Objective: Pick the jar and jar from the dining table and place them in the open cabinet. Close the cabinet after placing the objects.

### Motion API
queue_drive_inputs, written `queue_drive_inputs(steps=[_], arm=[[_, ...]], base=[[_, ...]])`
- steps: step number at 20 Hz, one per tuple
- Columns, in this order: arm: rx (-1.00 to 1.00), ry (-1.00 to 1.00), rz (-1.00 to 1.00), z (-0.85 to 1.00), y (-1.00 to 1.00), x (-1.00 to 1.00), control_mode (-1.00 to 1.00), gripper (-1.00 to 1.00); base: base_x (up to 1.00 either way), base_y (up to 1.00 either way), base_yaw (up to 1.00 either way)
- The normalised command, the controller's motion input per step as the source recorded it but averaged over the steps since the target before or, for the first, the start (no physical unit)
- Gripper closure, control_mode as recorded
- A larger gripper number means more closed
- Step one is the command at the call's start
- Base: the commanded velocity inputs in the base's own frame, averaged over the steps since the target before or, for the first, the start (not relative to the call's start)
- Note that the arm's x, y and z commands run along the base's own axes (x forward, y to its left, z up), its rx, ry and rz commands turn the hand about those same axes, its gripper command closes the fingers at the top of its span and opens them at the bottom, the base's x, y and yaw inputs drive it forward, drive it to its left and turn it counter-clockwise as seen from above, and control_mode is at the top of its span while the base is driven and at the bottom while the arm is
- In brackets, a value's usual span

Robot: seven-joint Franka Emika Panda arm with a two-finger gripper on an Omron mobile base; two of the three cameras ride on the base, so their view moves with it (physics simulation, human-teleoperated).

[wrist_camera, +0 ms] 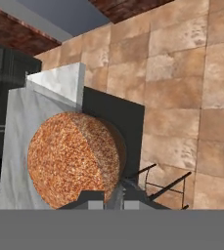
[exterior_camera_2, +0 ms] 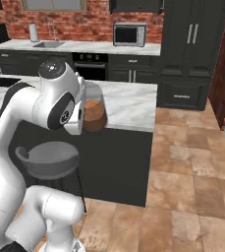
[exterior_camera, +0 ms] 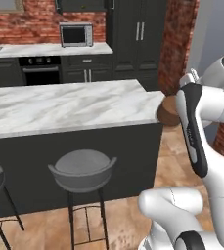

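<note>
The jar [wrist_camera: 74, 158] with reddish-brown grainy filling is large and close in the hand view, directly in front of my gripper [wrist_camera: 108, 201], which is shut on it. The same jar [exterior_camera_2: 94, 114] hangs at the right end of the dining table [exterior_camera_2: 128, 106], by its front edge, partly behind my arm. In the left base view the jar [exterior_camera: 167, 111] peeks out just past the corner of the marble top [exterior_camera: 69, 105]. The olive-yellow jar is out of view. A black upper cabinet [exterior_camera: 81, 5] is cut off by the frame's top, so I cannot tell if it is open.
Grey bar stools [exterior_camera: 83, 168] stand along the table's near side. Behind it a marble counter carries a steel microwave [exterior_camera_2: 128, 34] and a sink [exterior_camera_2: 47, 44]. Tall black cupboards [exterior_camera_2: 192, 39] stand at the back right, with open tiled floor [exterior_camera_2: 187, 172] in front.
</note>
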Motion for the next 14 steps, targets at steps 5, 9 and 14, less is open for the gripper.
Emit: queue_drive_inputs(steps=[5,9,14], arm=[[0.0,0.0,0.0,0.0,0.0,0.0,1.0,1.0],[0.0,0.0,0.0,0.0,0.0,0.0,1.0,1.0],[0.0,0.0,0.0,0.0,0.0,0.0,1.0,1.0]], base=[[0.85,0.2,-0.03],[1.0,-0.03,0.02],[0.68,-0.58,0.03]])
